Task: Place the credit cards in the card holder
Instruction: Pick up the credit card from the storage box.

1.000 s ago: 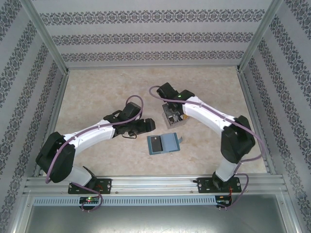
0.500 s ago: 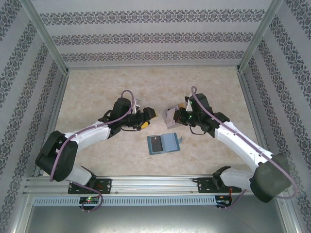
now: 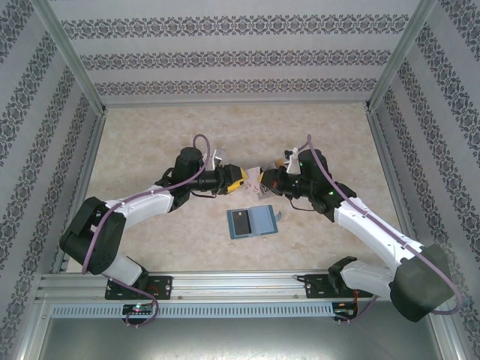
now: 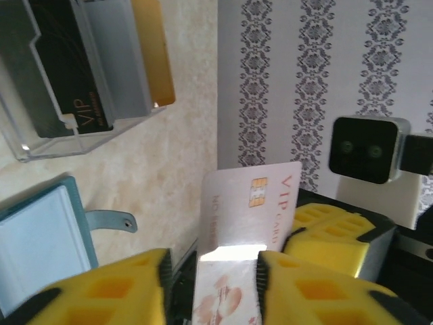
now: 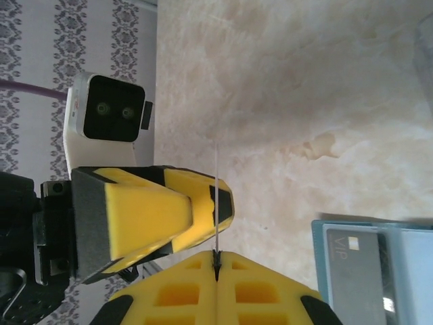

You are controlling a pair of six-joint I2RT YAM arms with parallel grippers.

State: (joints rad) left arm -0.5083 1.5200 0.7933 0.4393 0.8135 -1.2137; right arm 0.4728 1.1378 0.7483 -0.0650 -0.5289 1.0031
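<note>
We see a pale beige, marbled table (image 3: 150, 142) spreading out on every side of the wallet (image 3: 264, 220). The teal wallet lies open and flat on the table, with its small clasp tab sticking out to its right. Just behind the wallet, and apart from it, a clear box (image 4: 67, 139) rests on the table. It holds three cards overlapping: dark (image 4: 67, 74), grey (image 4: 118, 61) and yellow (image 4: 154, 54).
</note>
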